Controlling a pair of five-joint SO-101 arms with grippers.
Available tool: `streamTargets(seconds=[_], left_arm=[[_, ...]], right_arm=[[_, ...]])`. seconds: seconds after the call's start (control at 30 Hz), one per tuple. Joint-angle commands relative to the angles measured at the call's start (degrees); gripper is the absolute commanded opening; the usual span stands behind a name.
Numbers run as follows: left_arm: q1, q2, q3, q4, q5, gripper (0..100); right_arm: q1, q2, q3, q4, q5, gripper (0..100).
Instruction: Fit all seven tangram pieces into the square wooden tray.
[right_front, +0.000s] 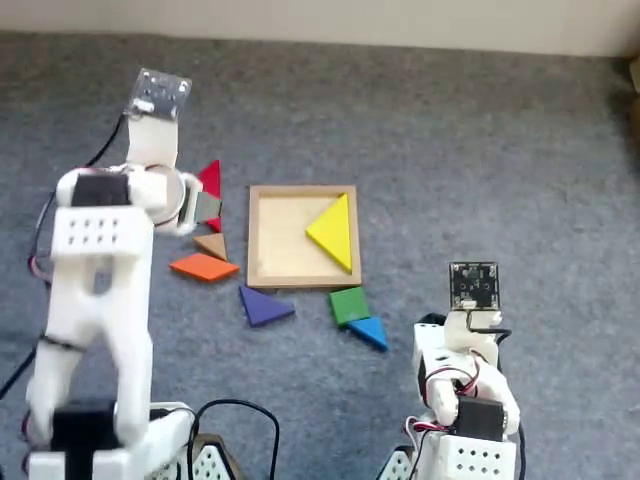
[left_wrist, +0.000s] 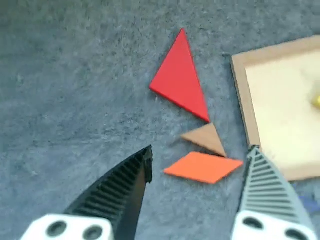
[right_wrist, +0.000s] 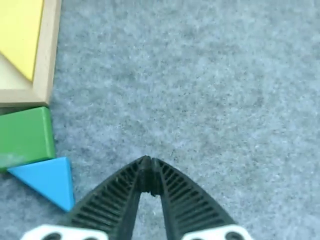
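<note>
Left of the tray, item one: your left hand, fingers spread and holding nothing, hangs over the tan triangle and the orange parallelogram. These two lie just beside each other, and a corner of the red triangle meets the tan tip. Risk: clench here and you may pinch two pieces at once, or shove a neighbour askew. Risk: one finger sits close by the tray's near-left corner; a straight descent could strike the rim and shift the tray, along with the yellow triangle lying inside against its right wall. Risk: flat pieces on the napped grey table may skid out of a pinch instead of lifting. Item two: your right hand, clenched on nothing, over bare table to the right of the green square and blue triangle; it must open before taking either. Purple triangle: just beside the tray's near edge.
</note>
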Motion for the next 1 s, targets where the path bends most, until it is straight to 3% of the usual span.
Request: streamTargets(seconds=[0.0, 0.43, 0.97], left_arm=[[-1.27, 10.33, -6.90, -4.57, 6.33, 29], [-1.27, 35.91, -24.75, -4.66, 7.74, 31], [-3.12, 58.68, -53.05, 8.53, 7.74, 33]], right_arm=[[0.48, -0.84, 5.76, 0.48, 0.62, 1.2], [0.57, -0.84, 5.76, 0.48, 0.62, 1.2], [0.57, -0.84, 5.76, 0.57, 0.62, 1.2]])
